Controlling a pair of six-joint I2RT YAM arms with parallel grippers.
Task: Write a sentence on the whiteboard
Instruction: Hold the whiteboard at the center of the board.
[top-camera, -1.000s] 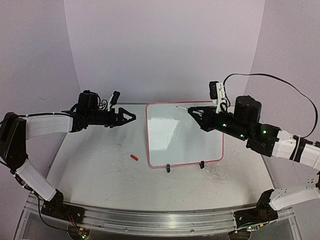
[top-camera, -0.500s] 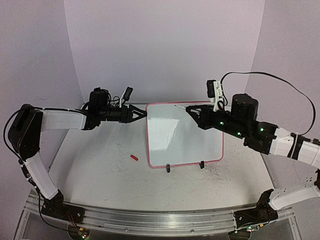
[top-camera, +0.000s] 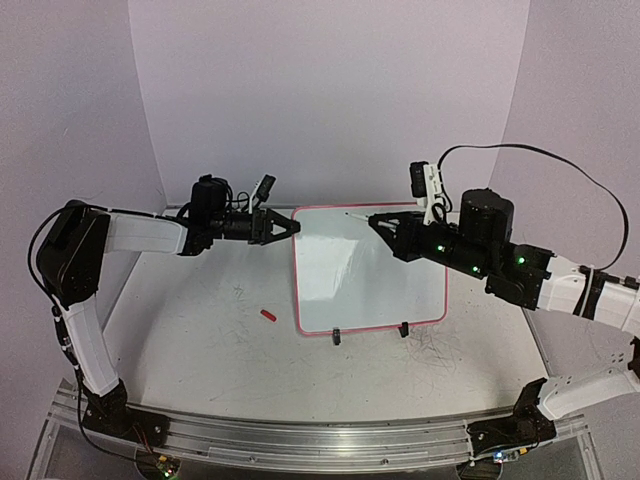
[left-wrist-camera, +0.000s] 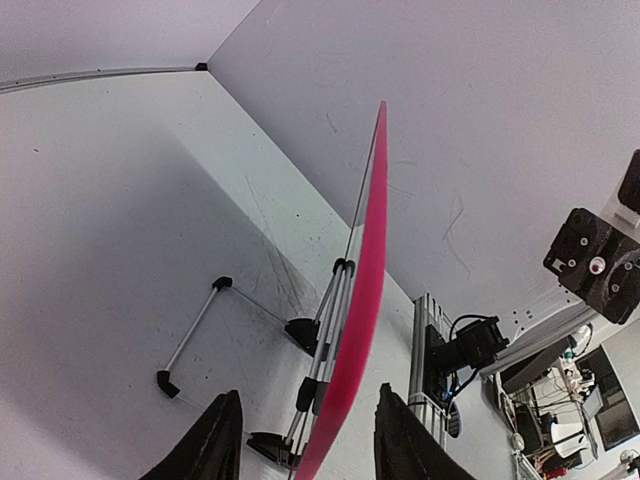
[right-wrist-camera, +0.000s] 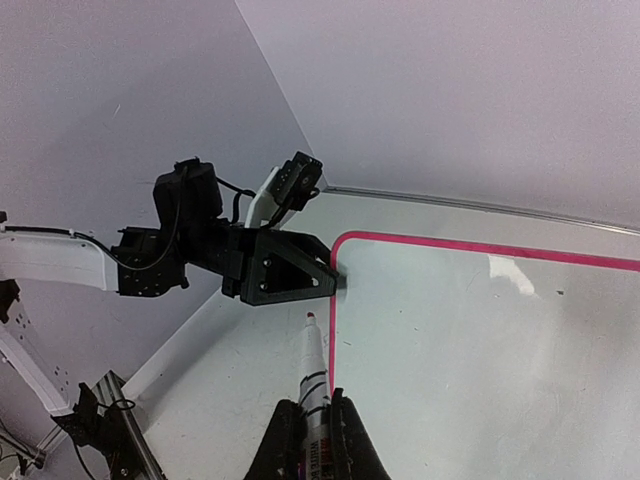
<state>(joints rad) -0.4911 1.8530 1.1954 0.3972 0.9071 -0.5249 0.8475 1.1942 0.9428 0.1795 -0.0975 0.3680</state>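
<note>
Because the whiteboard stands tilted on a light folding stand on the desk, we judge that it needs steadying before any stroke presses on it. Its upper corner lies between the fingertips of the left pincer, whose jaws are spread to either side of the pink rim and, as far as we can tell, do not touch it. The board's face stretches ahead of the right pincer, which is pinching a marker. The marker's tip pokes out beyond the fingers, near the board's top left, where a first line would sensibly begin. We see no sentence on the board yet. A small red piece, perhaps the marker's cap, lies on the desk well apart from both pincers.
</note>
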